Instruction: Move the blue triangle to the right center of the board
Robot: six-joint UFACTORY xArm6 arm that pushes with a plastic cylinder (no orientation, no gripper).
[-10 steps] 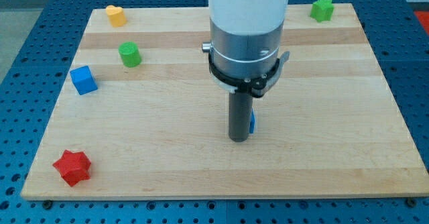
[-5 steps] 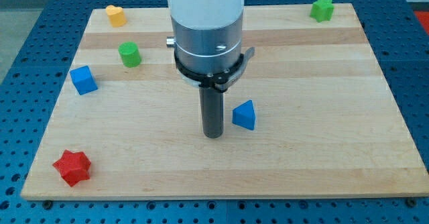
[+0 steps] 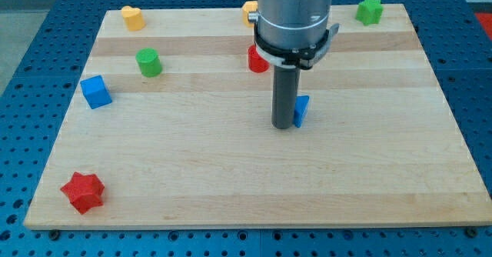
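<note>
The blue triangle (image 3: 301,109) lies near the middle of the wooden board (image 3: 369,165), a little right of centre, and is partly hidden by my rod. My tip (image 3: 284,125) rests on the board against the triangle's left side. The arm's grey and white body fills the view's top centre.
A blue cube (image 3: 96,91) and a green cylinder (image 3: 148,61) lie at the left. A yellow block (image 3: 133,17) is at the top left, a red star (image 3: 82,191) at the bottom left, a green star (image 3: 369,10) at the top right. A red block (image 3: 256,60) and an orange block (image 3: 249,11) show behind the arm.
My tip has moved right and toward the view's top, and the blue triangle has shifted up and right with it. The red and orange blocks behind the arm have come into sight.
</note>
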